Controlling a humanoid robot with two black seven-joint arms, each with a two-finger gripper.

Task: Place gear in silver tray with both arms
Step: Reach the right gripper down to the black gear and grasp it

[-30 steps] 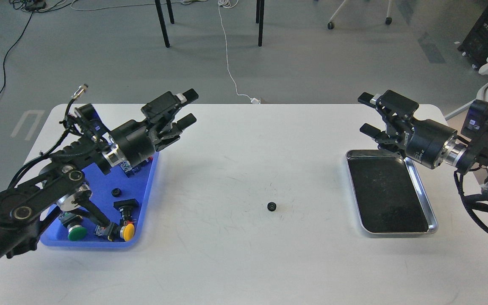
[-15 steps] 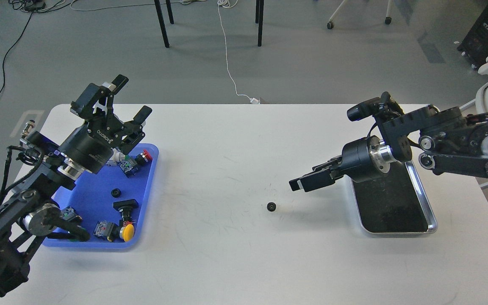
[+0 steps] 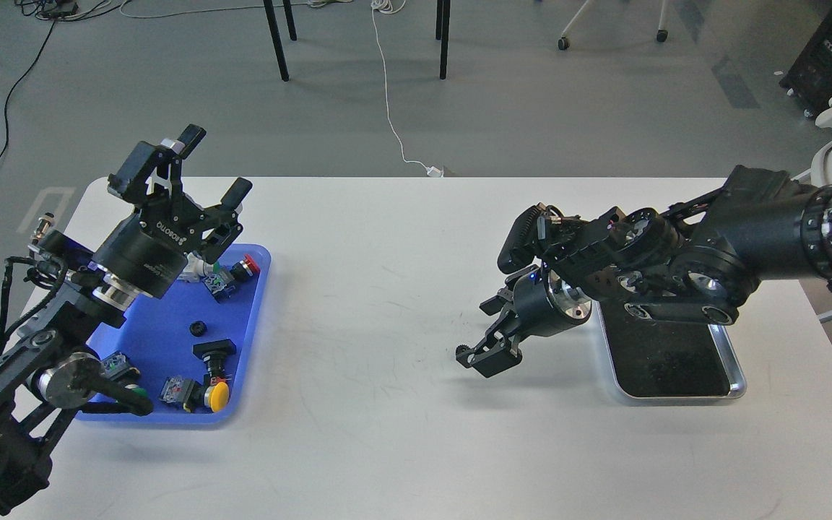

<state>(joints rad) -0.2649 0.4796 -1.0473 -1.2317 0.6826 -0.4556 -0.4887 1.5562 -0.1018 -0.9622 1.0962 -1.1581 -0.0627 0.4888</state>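
Observation:
A small black gear (image 3: 462, 352) lies on the white table, left of the silver tray (image 3: 739, 381). The tray has a shiny rim and a dark floor with nothing in the part that shows; my right arm hides its far end. My right gripper (image 3: 489, 332) reaches down and to the left from the tray. Its jaws look apart, and the lower fingertip (image 3: 484, 359) is right beside the gear. I cannot tell if it touches the gear. My left gripper (image 3: 215, 162) is open and empty, raised over the far edge of the blue tray.
The blue plastic tray (image 3: 256, 312) at the left holds several push-button switches with red, green and yellow caps, and another small black gear (image 3: 198, 328). A chair and table legs stand on the floor beyond the table.
My right arm has swung from above the silver tray out to the left and come down to the gear. My left gripper has drawn back to the left and risen over the blue tray.

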